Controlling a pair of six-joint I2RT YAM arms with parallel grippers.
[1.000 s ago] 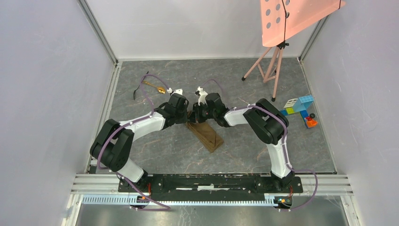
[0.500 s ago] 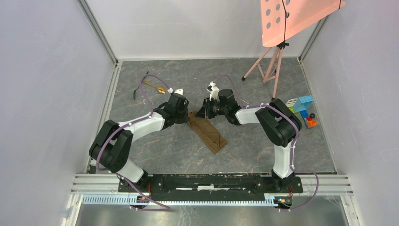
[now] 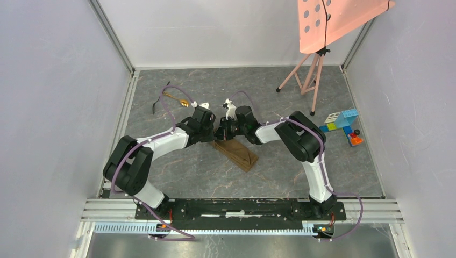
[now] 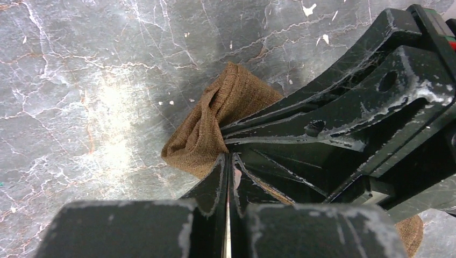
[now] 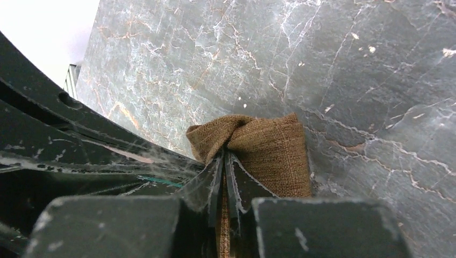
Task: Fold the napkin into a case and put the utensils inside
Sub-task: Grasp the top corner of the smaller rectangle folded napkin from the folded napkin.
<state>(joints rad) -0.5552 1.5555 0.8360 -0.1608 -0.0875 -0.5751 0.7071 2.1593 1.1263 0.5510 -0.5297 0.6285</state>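
Brown woven cloth is bunching between the fingers: left gripper point(image 4: 228, 157) and right gripper point(image 5: 225, 155) are each pinching tight on the same end of the folded napkin point(image 3: 239, 155). The remainder is lying flat on the marble table point(image 3: 279, 91) between the arms. Judged soft, light and limp, creasing readily; edges and corners are offering the best hold.

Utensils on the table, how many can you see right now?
2. A gold spoon and a thin black utensil lie side by side at far left, well apart from the folded napkin. Others may be hidden from these views.
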